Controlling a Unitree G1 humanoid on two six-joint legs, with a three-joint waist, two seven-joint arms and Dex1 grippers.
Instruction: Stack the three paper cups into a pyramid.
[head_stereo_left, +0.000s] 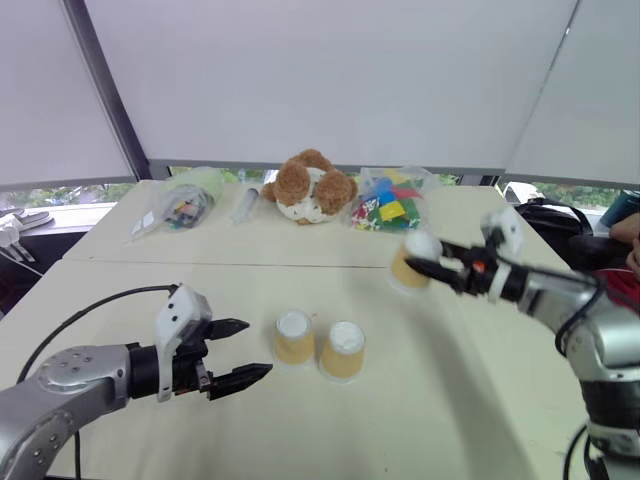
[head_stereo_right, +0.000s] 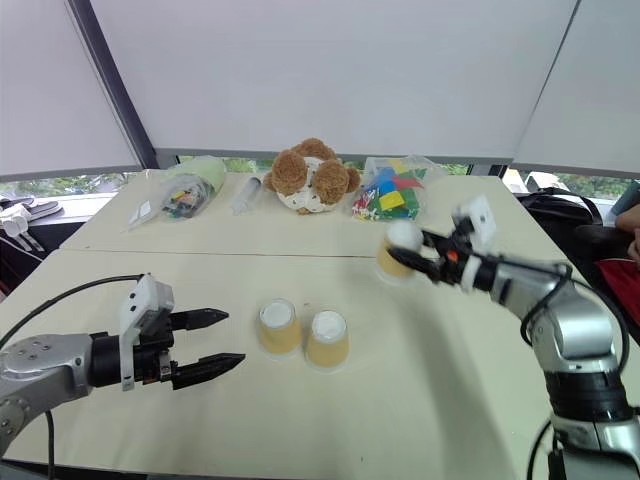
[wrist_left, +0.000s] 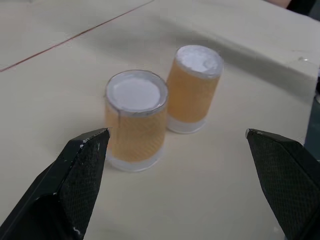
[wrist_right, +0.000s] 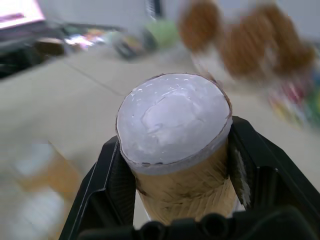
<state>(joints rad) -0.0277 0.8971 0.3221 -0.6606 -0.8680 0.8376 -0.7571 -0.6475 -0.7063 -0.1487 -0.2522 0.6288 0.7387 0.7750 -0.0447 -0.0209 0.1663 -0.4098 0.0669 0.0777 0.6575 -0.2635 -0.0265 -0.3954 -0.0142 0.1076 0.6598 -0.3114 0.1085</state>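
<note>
Two tan-yellow paper cups stand upside down, side by side, near the table's middle: one (head_stereo_left: 294, 338) on the left, the other (head_stereo_left: 343, 351) touching or almost touching it on the right. My left gripper (head_stereo_left: 240, 353) hangs open just left of them, fingers pointing at the cups (wrist_left: 135, 120). The third cup (head_stereo_left: 410, 262) is held off the table to the right and farther back, with my right gripper (head_stereo_left: 424, 267) shut on its sides; in the right wrist view its white bottom (wrist_right: 172, 117) faces the camera between the black fingers (wrist_right: 107, 185).
Along the far table edge lie a brown teddy bear (head_stereo_left: 308, 187), a bag of coloured blocks (head_stereo_left: 388, 205), a green-topped bag (head_stereo_left: 183, 203) and a small clear packet (head_stereo_left: 247, 203). A seam (head_stereo_left: 230, 263) crosses the table. A dark bag (head_stereo_left: 548, 217) sits beyond the right edge.
</note>
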